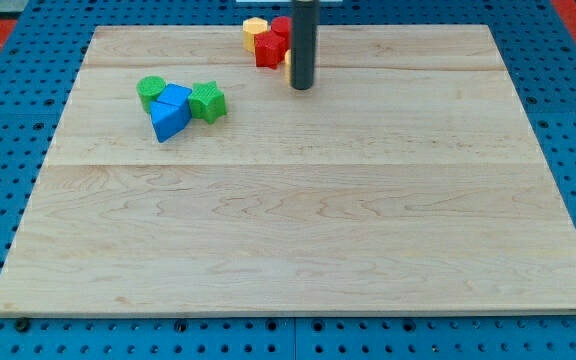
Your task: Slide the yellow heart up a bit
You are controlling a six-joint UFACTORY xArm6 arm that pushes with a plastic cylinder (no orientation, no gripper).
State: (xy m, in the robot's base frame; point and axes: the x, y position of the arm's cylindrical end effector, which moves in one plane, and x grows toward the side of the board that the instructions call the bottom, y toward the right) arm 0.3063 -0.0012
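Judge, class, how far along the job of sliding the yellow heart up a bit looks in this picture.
Done: my tip has reached the red and yellow cluster at the view's top. In hand: it stands against a yellow sliver, probably the heart, mostly hidden behind the rod, just right of a red block. Left: whether any upward push has happened cannot be told from one picture. The yellow block and the green and blue blocks are not involved.

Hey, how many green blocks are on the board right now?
2. A green round block at the view's upper left, and a green star block right of it, with the blue blocks between them. None seems hidden.
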